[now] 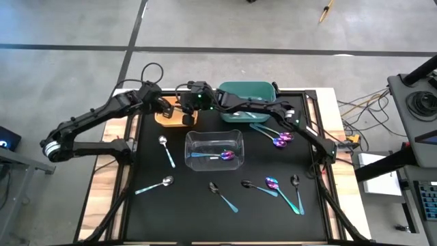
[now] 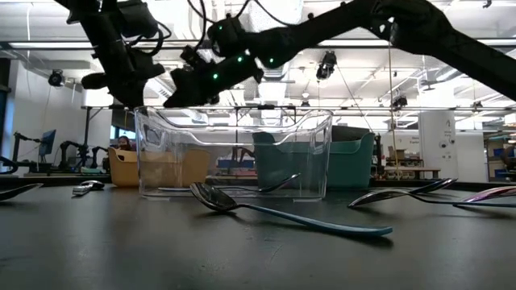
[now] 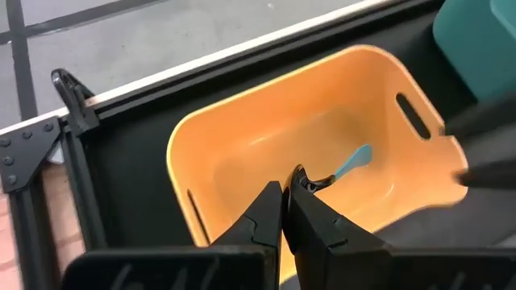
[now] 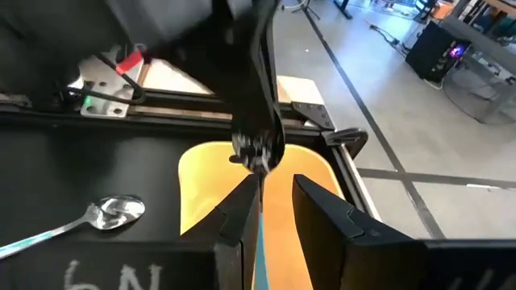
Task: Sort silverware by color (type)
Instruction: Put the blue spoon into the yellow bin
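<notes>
Black-bowled, teal-handled spoon (image 3: 343, 170) hangs over orange bin (image 3: 242, 153), left tool (image 3: 286, 193) pinching it.

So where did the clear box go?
The clear bin sits in the middle of the black table in the high view, just in front of the teal bin, holding a couple of spoons.

No clearly readable text, chalky marks perhaps.

- orange bin (image 1: 172, 115) — beside it the teal bin (image 1: 244, 93)
- clear bin (image 1: 214, 142) just below, holding a purple-pink spoon (image 1: 227, 156)
- black table mat (image 1: 150, 205)
</notes>
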